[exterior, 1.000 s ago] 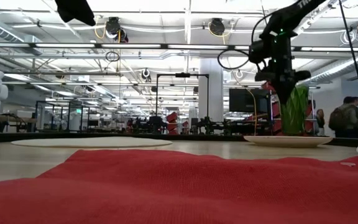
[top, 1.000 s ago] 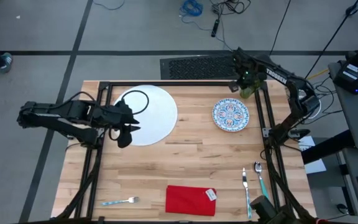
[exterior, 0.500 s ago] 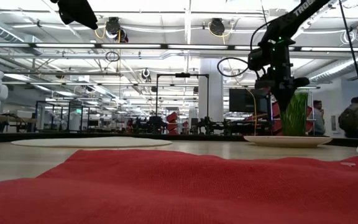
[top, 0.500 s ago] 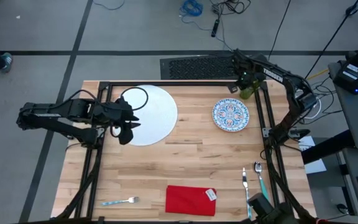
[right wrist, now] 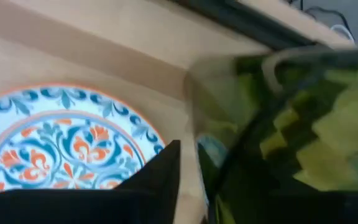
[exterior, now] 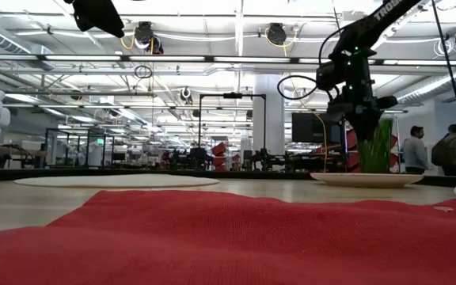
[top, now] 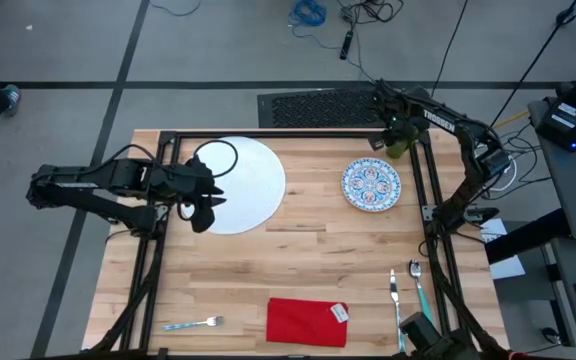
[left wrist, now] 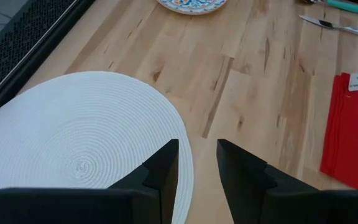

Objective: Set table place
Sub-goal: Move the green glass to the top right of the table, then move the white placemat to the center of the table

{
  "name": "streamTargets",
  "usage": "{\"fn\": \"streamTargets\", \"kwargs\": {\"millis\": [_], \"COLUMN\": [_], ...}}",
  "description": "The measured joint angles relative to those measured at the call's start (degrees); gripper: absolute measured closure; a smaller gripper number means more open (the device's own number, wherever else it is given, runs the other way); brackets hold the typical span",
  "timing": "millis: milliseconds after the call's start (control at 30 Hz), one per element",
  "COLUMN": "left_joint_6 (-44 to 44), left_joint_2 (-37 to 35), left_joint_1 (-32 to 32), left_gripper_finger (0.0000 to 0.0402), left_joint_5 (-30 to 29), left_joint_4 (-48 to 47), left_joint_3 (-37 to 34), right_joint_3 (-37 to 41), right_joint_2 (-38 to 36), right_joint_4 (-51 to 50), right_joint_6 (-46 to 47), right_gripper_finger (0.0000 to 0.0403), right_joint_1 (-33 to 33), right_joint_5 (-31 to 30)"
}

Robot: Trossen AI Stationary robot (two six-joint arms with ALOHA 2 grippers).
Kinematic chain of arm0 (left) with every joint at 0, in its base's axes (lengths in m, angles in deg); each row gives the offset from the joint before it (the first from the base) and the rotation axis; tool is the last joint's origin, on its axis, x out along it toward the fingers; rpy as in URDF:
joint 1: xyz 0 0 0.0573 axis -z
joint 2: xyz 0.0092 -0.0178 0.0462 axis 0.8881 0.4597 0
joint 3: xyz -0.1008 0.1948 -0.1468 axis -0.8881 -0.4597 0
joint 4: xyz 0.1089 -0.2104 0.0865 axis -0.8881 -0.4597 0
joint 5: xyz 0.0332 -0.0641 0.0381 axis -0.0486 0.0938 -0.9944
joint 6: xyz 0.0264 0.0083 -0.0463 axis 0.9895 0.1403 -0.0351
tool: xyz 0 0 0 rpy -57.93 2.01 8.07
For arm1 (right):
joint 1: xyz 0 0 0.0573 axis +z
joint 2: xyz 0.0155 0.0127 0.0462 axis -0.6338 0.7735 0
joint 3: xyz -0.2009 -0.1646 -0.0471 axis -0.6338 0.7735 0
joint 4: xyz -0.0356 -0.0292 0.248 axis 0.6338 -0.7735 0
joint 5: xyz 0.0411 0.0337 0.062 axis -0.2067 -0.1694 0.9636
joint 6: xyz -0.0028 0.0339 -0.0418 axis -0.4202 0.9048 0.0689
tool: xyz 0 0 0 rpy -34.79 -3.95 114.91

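Place setting unassembled; right arm at the green cup in the far right corner.

The left gripper (top: 200, 205), fingers a narrow gap apart and holding nothing, hovers at the near-left edge of the big white round ribbed placemat (top: 236, 184), stiff and probably awkward to pinch except at its rim. The soft red cloth napkin (top: 307, 322) lies at the near edge. The small blue-patterned plate (top: 372, 185) looks breakable. The right gripper (top: 396, 135) straddles the translucent green cup (right wrist: 291, 130), light and likely slippery; whether it grips, I cannot tell. Only the right wrist view shows a finger by the cup's wall.
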Motion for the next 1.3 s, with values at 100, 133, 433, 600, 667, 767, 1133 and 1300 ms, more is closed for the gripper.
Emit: {"fn": "streamTargets", "kwargs": {"millis": [100, 133, 433, 600, 667, 767, 1133, 1300], "left_joint_6": [0.00, 0.01, 0.04, 0.07, 0.07, 0.09, 3.05, 5.16], "left_joint_2": [0.00, 0.00, 0.00, 0.00, 0.00, 0.00, 0.00, 0.00], "left_joint_1": [0.00, 0.00, 0.00, 0.00, 0.00, 0.00, 0.00, 0.02], "left_gripper_finger": [0.0307, 0.0307, 0.0307, 0.0307, 0.0307, 0.0307, 0.0307, 0.0307], "left_joint_5": [0.28, 0.27, 0.26, 0.26, 0.26, 0.26, 0.42, 4.88], "left_joint_4": [0.00, -0.01, -0.04, -0.04, 0.00, -0.02, -0.14, -2.86], "left_joint_3": [0.00, 0.00, 0.00, 0.00, 0.00, 0.00, 0.00, 0.00], "right_joint_3": [0.00, 0.00, 0.00, 0.00, 0.00, 0.00, -0.08, -0.09], "right_joint_2": [-1.22, -1.81, -11.21, -16.97, -19.16, -22.41, -34.85, -35.40], "right_joint_4": [-2.19, -2.85, -3.87, -3.44, -3.26, -3.16, 2.24, 4.36], "right_joint_6": [-0.24, -0.33, -1.05, 0.17, 0.98, 1.37, 20.66, 33.23], "right_gripper_finger": [0.0267, 0.0259, 0.0226, 0.0225, 0.0225, 0.0225, 0.0243, 0.0297], "right_joint_1": [0.00, 0.00, 0.02, 0.36, 0.98, 1.97, 19.25, 35.30], "right_joint_5": [0.92, 1.75, 2.74, 4.35, 4.46, 4.44, 4.42, 0.45]}}
